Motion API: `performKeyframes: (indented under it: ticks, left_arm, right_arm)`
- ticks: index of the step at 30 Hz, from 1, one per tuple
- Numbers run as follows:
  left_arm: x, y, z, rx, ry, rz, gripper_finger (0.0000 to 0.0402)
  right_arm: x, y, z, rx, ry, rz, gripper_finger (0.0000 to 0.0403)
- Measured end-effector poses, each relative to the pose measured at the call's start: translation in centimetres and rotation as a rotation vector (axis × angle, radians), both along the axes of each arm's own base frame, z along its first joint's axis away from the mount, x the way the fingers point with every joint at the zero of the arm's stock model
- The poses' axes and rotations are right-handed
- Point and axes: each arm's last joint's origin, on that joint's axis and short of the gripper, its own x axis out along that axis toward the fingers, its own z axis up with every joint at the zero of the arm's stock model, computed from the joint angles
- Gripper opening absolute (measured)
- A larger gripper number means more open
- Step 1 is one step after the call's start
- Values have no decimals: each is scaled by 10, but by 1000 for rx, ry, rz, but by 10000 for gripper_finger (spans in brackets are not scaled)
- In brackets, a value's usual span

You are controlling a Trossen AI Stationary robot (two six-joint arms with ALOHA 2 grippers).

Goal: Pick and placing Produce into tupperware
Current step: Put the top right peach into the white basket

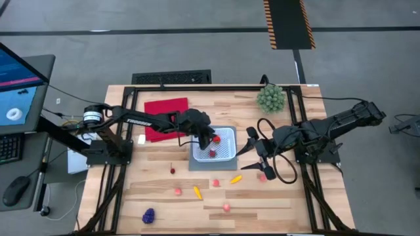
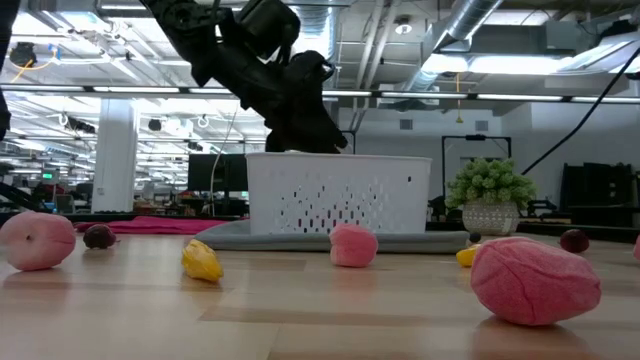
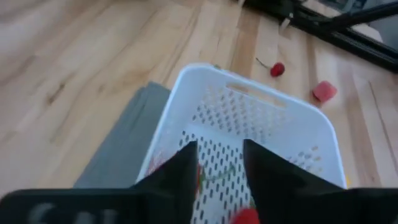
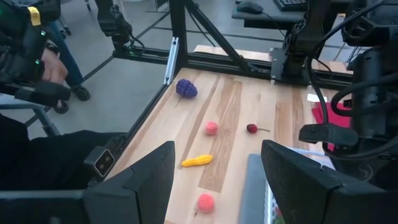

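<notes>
Left gripper (image 1: pixel 211 139), jaws parted, hovers over the white perforated tupperware (image 1: pixel 227 152); right gripper (image 1: pixel 254 152), jaws spread, beside it

White mesh-patterned tupperware (image 1: pixel 226 145), purple grape bunch (image 1: pixel 149 215), red cloth (image 1: pixel 164 115).

Left gripper (image 1: pixel 211 139) crowds the tupperware (image 1: pixel 226 152); front table (image 1: pixel 262 210) scattered with produce (image 1: pixel 197 191)

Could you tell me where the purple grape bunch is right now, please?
In the high view, the grape bunch lies alone near the table's front left corner, left of the yellow piece, far from the tupperware.
</notes>
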Motion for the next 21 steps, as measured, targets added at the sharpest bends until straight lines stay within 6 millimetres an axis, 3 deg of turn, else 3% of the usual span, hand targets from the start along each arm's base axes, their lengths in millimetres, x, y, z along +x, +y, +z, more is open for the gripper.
performKeyframes:
  ticks: [4, 7, 14, 21]
  left_arm:
    - [-1, 1, 1, 40, 3, 8, 171]
    - [-3, 0, 14, 71, -46, -24, 182]
    - [-29, -10, 71, 127, -213, -71, 184]
    - [-77, -40, 124, 214, -299, -116, 185]
  right_arm:
    - [0, 0, 0, -13, -5, 3, 265]
    - [1, -3, 1, -29, -20, 0, 265]
    - [5, -12, 7, -23, -78, -35, 265]
    - [-20, -19, 30, 15, -182, -47, 265]
